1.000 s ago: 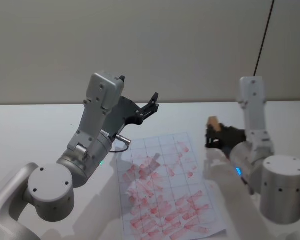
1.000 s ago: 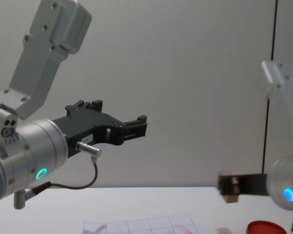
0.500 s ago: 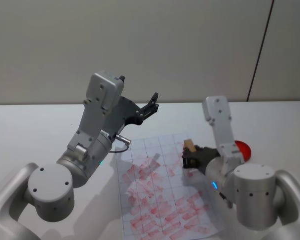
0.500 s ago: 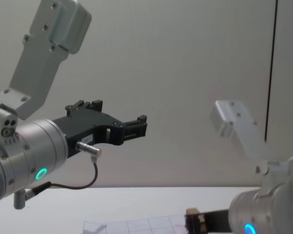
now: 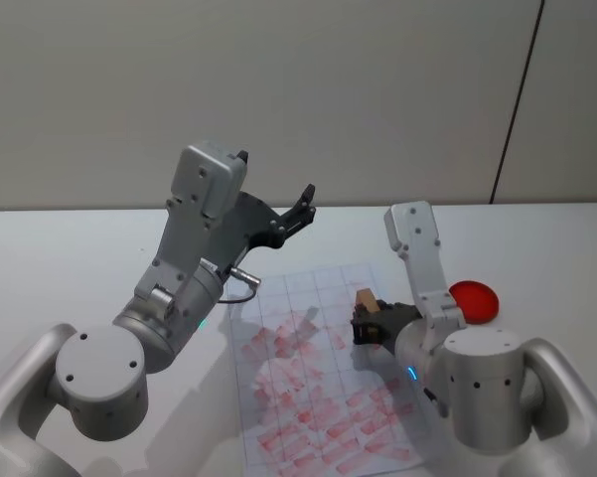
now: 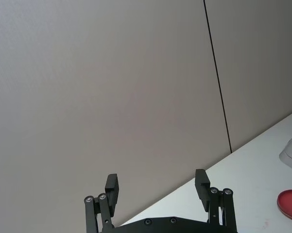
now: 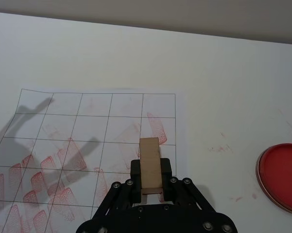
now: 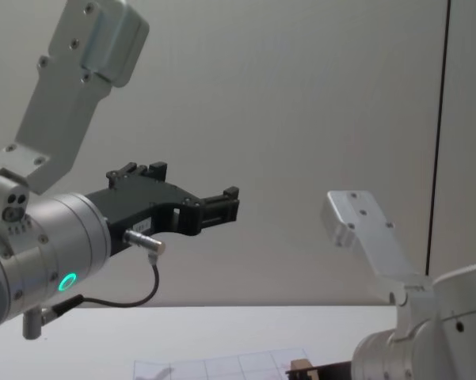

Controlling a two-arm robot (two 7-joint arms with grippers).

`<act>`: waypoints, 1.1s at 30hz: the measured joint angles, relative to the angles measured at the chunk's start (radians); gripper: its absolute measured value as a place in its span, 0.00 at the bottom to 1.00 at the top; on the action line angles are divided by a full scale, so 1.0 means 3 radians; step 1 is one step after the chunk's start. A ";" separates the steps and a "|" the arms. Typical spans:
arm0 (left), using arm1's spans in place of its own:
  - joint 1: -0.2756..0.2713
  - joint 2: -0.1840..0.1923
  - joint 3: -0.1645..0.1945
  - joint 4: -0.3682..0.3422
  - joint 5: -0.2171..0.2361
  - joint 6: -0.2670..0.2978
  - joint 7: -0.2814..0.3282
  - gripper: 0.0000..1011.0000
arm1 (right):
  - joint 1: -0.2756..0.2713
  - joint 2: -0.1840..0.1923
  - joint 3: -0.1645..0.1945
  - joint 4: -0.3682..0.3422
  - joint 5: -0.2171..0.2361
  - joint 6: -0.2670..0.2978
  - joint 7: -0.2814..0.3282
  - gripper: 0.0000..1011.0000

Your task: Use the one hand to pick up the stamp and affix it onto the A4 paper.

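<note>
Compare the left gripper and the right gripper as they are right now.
The left gripper is open and empty; the right gripper is shut on the stamp. The left gripper is raised high off the table and aimed at the wall; the right gripper is low over the A4 paper. Both are black and two-fingered.

Matt bare-wood stamp (image 7: 150, 162), thin matt A4 paper (image 7: 94, 116), smooth red ink pad (image 7: 282, 174) w/ slight sheen
</note>
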 joint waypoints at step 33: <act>0.0000 0.0000 0.0000 0.0000 0.0000 0.0000 0.0000 0.99 | 0.0064 -0.0065 0.0008 0.0053 -0.0149 0.0065 0.0065 0.22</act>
